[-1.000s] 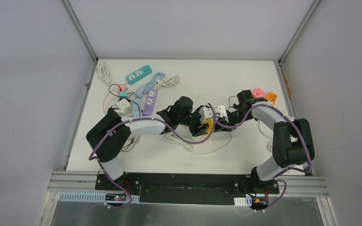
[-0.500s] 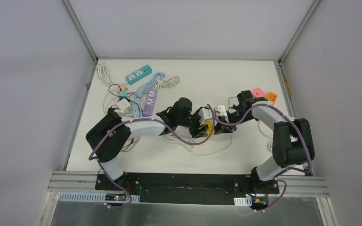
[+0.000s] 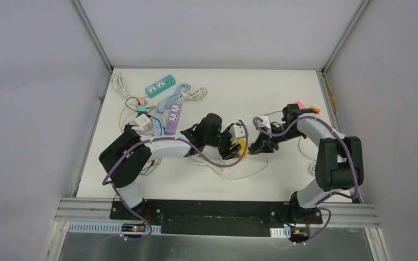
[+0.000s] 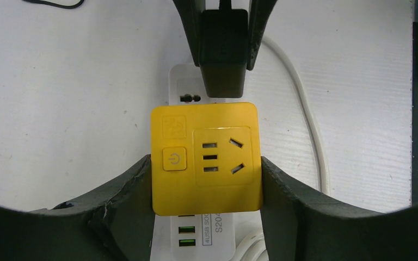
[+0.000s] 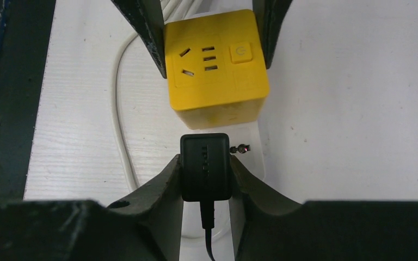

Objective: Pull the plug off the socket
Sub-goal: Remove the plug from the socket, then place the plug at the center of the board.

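**Overhead view.** The yellow socket cube point(image 3: 241, 145) is shown near the middle of the bench point(image 3: 223, 89), pinched from its 9 o'clock side by the left fingers point(image 3: 229, 142). The right fingers point(image 3: 262, 142) are seen just at 3 o'clock of the cube, apart from it. At 10 o'clock of the cube, well apart, a purple power strip point(image 3: 174, 116) and a teal power strip point(image 3: 159, 86) are laid among coiled cords. A loose white cable point(image 3: 239, 173) is looped at 6 o'clock of the cube.

**Left wrist view.** The cube is gripped on two opposite side walls, one finger pressed to each. Its top face, with a power button and one outlet, is turned up. Under it a white power strip point(image 4: 182, 81) is seen, projecting at 12 o'clock and at 6 o'clock, where green USB ports are shown. The black plug point(image 4: 223, 51) is located at 12 o'clock of the cube, over the strip and just beside the cube's edge.

**Right wrist view.** The plug is clamped between the right fingers, one pressed to each flank, with its black cord point(image 5: 209, 231) led out at 6 o'clock. An uncovered two-slot outlet of the strip is visible at 2 o'clock of the plug. The plug's pins are hidden by its body, so it cannot be told whether they are seated in the strip or free of it.
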Robot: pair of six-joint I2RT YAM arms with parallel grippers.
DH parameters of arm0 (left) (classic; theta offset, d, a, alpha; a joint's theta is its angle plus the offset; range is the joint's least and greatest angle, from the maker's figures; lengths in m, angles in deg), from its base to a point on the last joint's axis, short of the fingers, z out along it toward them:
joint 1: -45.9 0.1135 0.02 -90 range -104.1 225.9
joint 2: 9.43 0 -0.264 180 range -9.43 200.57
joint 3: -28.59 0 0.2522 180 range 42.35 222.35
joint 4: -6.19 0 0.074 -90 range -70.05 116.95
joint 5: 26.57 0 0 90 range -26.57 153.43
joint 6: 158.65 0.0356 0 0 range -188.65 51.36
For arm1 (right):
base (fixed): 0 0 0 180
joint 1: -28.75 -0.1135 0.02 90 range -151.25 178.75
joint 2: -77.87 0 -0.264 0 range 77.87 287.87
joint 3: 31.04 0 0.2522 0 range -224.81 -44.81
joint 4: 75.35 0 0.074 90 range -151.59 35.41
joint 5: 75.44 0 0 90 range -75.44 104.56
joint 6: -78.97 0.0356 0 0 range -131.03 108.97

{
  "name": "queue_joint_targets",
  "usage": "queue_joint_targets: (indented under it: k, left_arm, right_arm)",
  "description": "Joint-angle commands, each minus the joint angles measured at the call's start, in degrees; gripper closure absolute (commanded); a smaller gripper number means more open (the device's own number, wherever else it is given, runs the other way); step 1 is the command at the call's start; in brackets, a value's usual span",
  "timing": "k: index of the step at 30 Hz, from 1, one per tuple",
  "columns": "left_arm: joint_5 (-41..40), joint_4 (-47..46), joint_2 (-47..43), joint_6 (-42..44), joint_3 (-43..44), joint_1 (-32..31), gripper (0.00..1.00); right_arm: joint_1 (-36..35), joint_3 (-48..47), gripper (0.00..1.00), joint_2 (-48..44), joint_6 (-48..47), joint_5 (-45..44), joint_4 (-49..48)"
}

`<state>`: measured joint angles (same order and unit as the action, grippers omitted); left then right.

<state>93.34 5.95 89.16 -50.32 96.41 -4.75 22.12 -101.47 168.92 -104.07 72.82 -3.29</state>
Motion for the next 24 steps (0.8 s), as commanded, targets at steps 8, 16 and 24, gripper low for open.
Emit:
queue_joint_targets:
  k: [8,16,24]
  left_arm:
    - [-5.3,5.5,-0.2,-6.7,-1.6,-0.7,0.77]
    - [-9.3,6.4,-1.2,-11.5,0.7,-1.0,0.35]
    - [-10.1,7.6,-1.7,-12.9,2.5,-1.0,0.14]
  right_arm:
    - [10.9,-13.2,1.0,1.1,11.5,10.1,10.1]
    - [18.7,-13.7,1.0,-0.4,44.9,0.1,-14.7]
    - [20.5,-13.0,1.0,3.3,65.0,-15.1,-31.8]
